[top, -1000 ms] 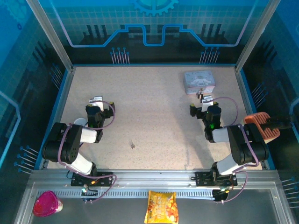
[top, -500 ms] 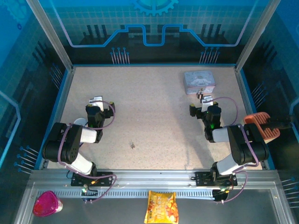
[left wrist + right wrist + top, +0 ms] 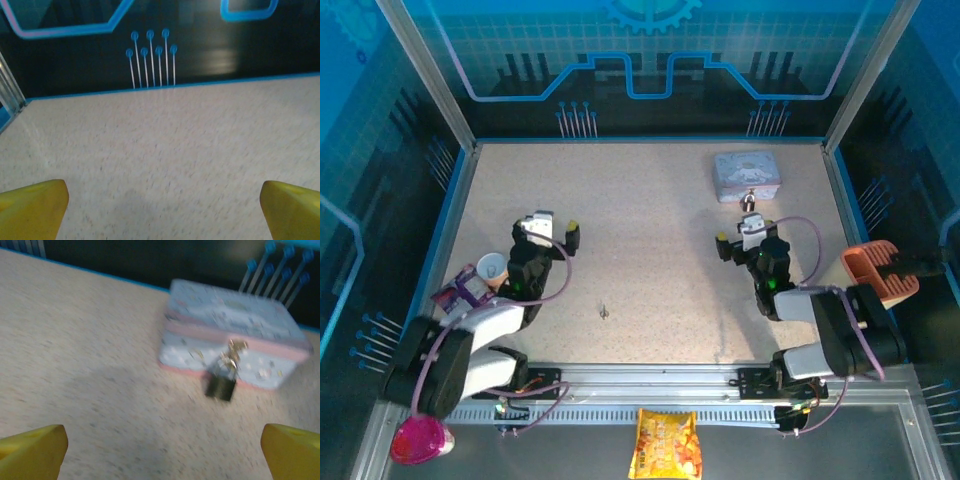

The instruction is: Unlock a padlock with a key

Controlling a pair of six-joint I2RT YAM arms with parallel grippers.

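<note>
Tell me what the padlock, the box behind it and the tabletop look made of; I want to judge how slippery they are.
Padlock: dark matte body and bright silvery shackle, likely metal; the blur hides detail.
Box: pale blue with a pink band and a printed pattern, probably painted tin.
Tabletop: beige, speckled and matte, like laminate or a stone composite.
</note>
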